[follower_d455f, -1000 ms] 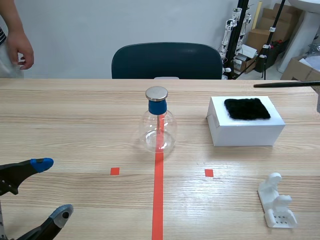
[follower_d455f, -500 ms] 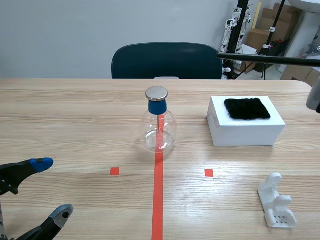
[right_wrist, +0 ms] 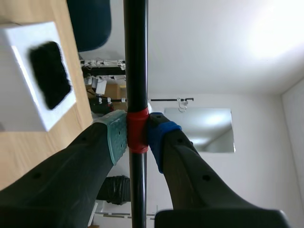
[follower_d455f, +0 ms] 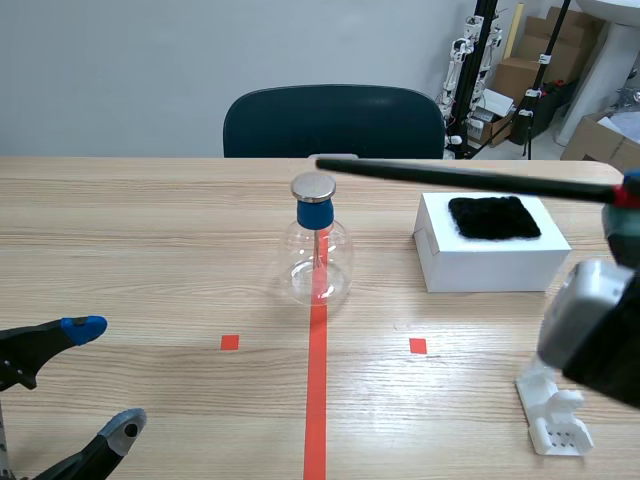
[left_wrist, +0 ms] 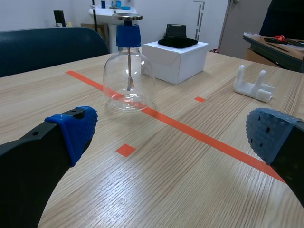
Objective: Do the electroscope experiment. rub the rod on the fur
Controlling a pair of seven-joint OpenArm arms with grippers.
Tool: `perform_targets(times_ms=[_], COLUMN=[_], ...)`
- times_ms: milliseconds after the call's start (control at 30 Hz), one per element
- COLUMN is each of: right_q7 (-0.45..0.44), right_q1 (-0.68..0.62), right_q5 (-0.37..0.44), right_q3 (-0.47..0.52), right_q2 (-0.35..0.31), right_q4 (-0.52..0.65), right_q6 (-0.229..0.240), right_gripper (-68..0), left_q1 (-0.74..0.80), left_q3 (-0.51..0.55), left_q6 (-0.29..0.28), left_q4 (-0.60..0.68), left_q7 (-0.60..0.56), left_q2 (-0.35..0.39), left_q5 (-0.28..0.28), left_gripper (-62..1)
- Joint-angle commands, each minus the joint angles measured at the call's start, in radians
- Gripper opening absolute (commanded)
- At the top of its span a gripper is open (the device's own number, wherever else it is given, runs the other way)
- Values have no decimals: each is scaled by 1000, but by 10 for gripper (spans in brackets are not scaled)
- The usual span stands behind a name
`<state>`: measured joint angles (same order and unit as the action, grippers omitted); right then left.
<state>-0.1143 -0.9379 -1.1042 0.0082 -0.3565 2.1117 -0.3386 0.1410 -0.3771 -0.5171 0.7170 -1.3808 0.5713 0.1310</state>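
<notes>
Rod (follower_d455f: 450, 178), long, thin and black, lying nearly level in the air over the table (follower_d455f: 150, 230). Far tip just above the metal cap of the flask (follower_d455f: 316, 255), other end clamped in the right gripper (follower_d455f: 628, 195) at the scene's right edge.

Wide wooden table, with a dark chair (follower_d455f: 333, 120) behind it. White box (follower_d455f: 490, 265) to the right of the flask, carrying a black patch of fur (follower_d455f: 494, 217) on its top. Rod passing over the box's far side, apart from the fur as far as can be told. Clear round flask with a blue collar, standing on the red tape line. Small white stand (follower_d455f: 555, 430) on the table at the lower right, partly hidden by the right arm.

Changed from a second ago: only a short stub of rod then, at the right edge; now swung across as far as the flask. Right arm newly in the lower right corner. Person's hand at the upper left gone. No move in the left gripper (follower_d455f: 105, 378).

On the right gripper (right_wrist: 137, 135), fingers clenched on a red band around the rod (right_wrist: 136, 57), a grey-green pad (right_wrist: 116, 135) pressed to one side and a blue pad (right_wrist: 159, 137) to the other. On the left gripper (left_wrist: 171, 137), fingers (left_wrist: 71, 128) spread wide, grasping nothing and touching nothing, low over the table and well short of the flask (left_wrist: 128, 76).
</notes>
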Motion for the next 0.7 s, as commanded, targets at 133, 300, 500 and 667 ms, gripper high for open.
perform_targets(times_ms=[133, 300, 500, 667], right_q7=[-5, -5, -4, -5], right_q1=[-77, -82, -82, -82], right_q5=[-89, -102, -103, -103], right_q3=[-71, -137, -195, -221], right_q2=[60, 66, 66, 66], right_q4=[1, 1, 1, 1], right_q6=[-55, -58, -58, -58], right_gripper=[-634, -634, -633, -634], left_q1=[-5, -5, -5, -5], left_q3=[7, 7, 7, 7], left_q6=[-2, -2, -2, -2], left_q4=[10, 10, 10, 10], left_q7=[-14, -14, -14, -14], left_q2=[11, 11, 11, 11], left_q5=[-7, -7, -7, -7], left_gripper=[14, 14, 14, 14])
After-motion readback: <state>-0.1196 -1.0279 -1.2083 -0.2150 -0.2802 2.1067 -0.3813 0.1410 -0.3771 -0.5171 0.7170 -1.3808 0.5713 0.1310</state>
